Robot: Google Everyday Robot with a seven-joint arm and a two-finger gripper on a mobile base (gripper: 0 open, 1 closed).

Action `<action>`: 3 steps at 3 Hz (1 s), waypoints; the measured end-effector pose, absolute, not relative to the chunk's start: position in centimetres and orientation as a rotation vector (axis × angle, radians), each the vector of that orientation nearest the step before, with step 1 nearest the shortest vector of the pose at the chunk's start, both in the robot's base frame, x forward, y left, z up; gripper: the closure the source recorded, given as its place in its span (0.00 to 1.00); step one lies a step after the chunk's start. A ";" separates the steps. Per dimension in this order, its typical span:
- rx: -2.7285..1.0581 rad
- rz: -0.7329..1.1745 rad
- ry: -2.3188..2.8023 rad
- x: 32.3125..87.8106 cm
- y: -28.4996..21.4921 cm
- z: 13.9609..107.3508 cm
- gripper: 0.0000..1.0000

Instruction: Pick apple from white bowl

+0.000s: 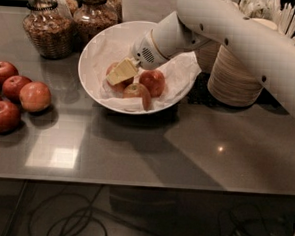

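The white bowl (94,49), wide and lined with crumpled white paper, stands at the middle back of the grey table. Three apples lie in it. A dull orange-red apple (117,86) on the left is mostly hidden under my gripper (121,72), whose yellowish tip lies on top of it. A more evenly red apple (152,82) sits just to the right. An apple with a paler top (137,93) lies at the front. My white arm reaches in from the upper right.
Several loose red apples (34,96) lie on the table (185,157) at the left. Two glass jars (45,28) stand behind the bowl on the left. A stack of beige paper bowls (235,80) stands right of the bowl, under the arm.
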State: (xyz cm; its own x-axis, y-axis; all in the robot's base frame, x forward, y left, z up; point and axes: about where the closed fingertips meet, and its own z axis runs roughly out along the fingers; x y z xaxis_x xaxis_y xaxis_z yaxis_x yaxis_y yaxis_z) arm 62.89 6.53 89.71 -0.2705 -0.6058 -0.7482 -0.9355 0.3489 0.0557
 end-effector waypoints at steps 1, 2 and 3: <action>-1.342 0.680 1.856 61.6 5.9 94.6 1.00; -1.326 0.691 1.736 60.1 3.9 98.8 1.00; -1.326 0.691 1.736 60.1 3.9 98.8 1.00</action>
